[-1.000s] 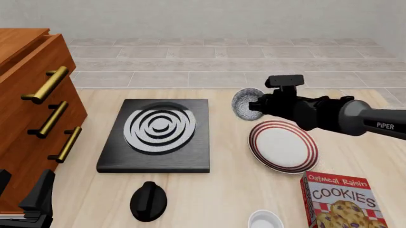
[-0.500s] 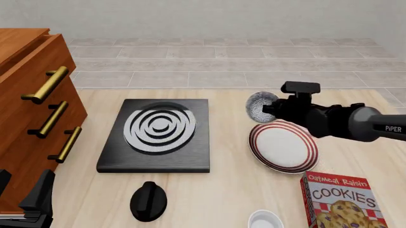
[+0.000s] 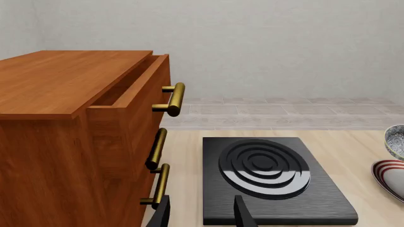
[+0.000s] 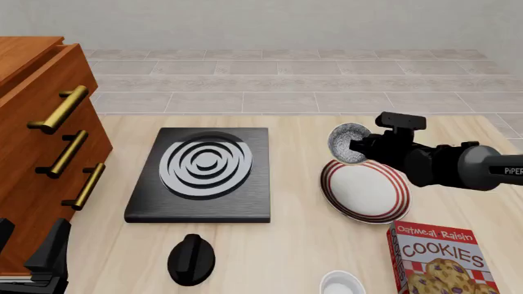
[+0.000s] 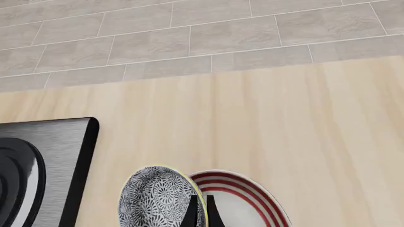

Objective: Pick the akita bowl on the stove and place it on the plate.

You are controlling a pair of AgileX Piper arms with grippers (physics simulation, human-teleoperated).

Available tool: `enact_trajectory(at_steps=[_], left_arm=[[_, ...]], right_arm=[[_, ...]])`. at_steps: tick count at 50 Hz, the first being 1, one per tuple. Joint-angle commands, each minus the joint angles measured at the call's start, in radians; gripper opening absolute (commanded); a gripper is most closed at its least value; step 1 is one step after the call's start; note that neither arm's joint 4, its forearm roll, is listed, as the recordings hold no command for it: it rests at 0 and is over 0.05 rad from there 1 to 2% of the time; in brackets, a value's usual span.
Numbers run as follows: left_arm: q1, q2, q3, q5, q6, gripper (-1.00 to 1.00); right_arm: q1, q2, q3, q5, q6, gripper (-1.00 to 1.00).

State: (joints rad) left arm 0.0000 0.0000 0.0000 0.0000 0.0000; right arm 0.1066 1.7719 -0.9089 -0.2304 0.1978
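The right gripper clamps the akita bowl above the plate's far-left rim. The left gripper, fingers apart, idles near the stove.

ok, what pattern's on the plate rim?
Red concentric stripes on white; the plate shows best in the front view.

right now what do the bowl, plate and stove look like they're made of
Bowl: looks like glazed ceramic, with a speckled grey-white inside and a thin rim. Plate: likely glazed ceramic too, smooth white with painted red rings. Stove: a matte black slab with a faint brushed grain, maybe metal or glass; its burner rings are pale grey. It's a render, so these are guesses.
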Motion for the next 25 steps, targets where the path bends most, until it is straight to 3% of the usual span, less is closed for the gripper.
enact_trajectory(at_steps=[1,25], left_arm=[[0.000,0.000,0.000,0.000,0.000,1.00],[0.000,0.000,0.000,0.000,0.000,1.00]], right_arm=[[-0.020,0.006,0.020,-0.029,0.021,-1.00],[-0.029,0.001,0.102,-0.066,0.067,-1.00]])
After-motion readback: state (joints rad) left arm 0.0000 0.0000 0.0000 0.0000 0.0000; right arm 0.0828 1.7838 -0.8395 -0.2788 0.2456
